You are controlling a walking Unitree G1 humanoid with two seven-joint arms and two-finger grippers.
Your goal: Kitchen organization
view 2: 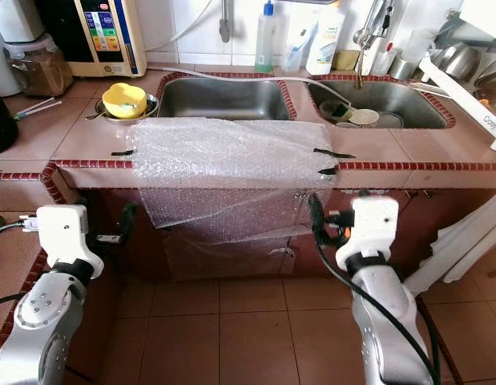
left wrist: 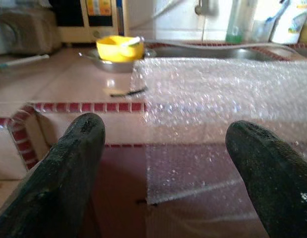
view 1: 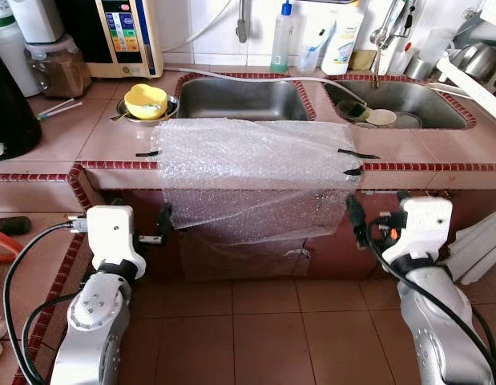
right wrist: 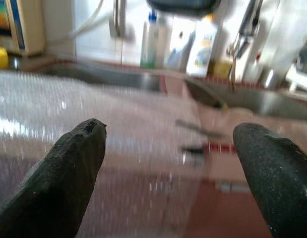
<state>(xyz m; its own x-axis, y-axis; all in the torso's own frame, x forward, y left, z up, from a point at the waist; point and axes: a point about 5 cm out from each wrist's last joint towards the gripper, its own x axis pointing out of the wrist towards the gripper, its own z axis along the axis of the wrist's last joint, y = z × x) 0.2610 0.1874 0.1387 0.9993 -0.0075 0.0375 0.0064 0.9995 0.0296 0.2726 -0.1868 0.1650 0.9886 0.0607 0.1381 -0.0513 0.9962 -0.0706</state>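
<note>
Both pairs of black fingers are spread apart and hold nothing. The left gripper point(left wrist: 163, 173) is raised in front of the tiled bench point(view 1: 87, 136), just above the level of its front edge, pointing at the left edge of a sheet of bubble wrap point(view 1: 256, 172). The right gripper point(right wrist: 170, 173) is raised at the same height, pointing at the sheet's right edge. Neither touches the sheet.

The wrap lies on the bench in front of the two sinks and hangs down over the front edge. Small strips of black tape point(view 1: 356, 154) hold it at both sides.

Judging by this, the step in hand is the approach to the wrap, perhaps to peel it off. The next move would call for each gripper to advance until a hanging edge sits between its fingers, then close. The film is thin and limp, so it may slip away from the fingers.

From the head views, a yellow bowl point(view 1: 146, 100) sits at 11 o'clock from the wrap, in a metal dish. A dish point(view 1: 381, 117) lies in the right sink point(view 1: 440, 108), at 1 o'clock. Bottles point(view 1: 282, 38) line the wall at 12 o'clock.

The head views show both arms and the whole sheet. The left wrist view shows the wrap's left edge lying between the fingers, nearer the left one. The right wrist view is blurred.
</note>
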